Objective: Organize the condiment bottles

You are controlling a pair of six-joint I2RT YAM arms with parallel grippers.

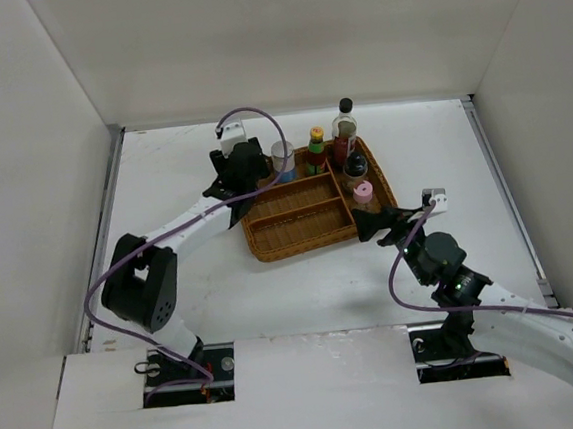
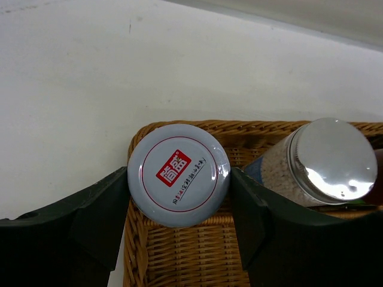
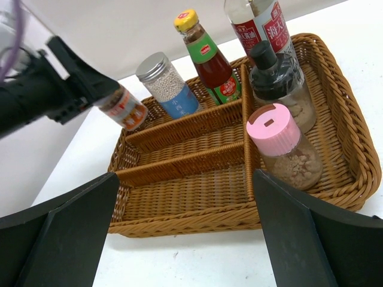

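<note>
Nearest the bases, find the right gripper (image 1: 368, 225) just off the near right corner of the wicker tray (image 3: 179, 224), spread wide with nothing between the jaws and aimed across the basketwork. Past it, cross two long compartments with nothing in them. In the crosswise right-hand one meet the pink-capped shaker (image 3: 281, 146), behind it the black-capped shaker (image 3: 278, 84), and at the back the tall clear bottle (image 3: 257, 27). Along the rear long compartment, count the green bottle (image 3: 209, 60) with its red and yellow cap and, to its left, the silver-lidded jar (image 3: 164, 84). Farthest out, at the tray's back left corner, look to the left gripper (image 2: 179, 197), clamped on the sides of the short jar (image 2: 178, 173) with the pale, red-marked lid. From the left wrist, look straight down on that lid, over the corner of the rear compartment, one finger (image 2: 257, 221) wedged between it and the silver-lidded jar. From the right wrist, read the long axis as leaning, base toward the tray at about rim height; contact with the wicker impossible to tell. Judging by this, best to straighten and lower into the free left end of that compartment: work for the left arm, with the right well apart.
</note>
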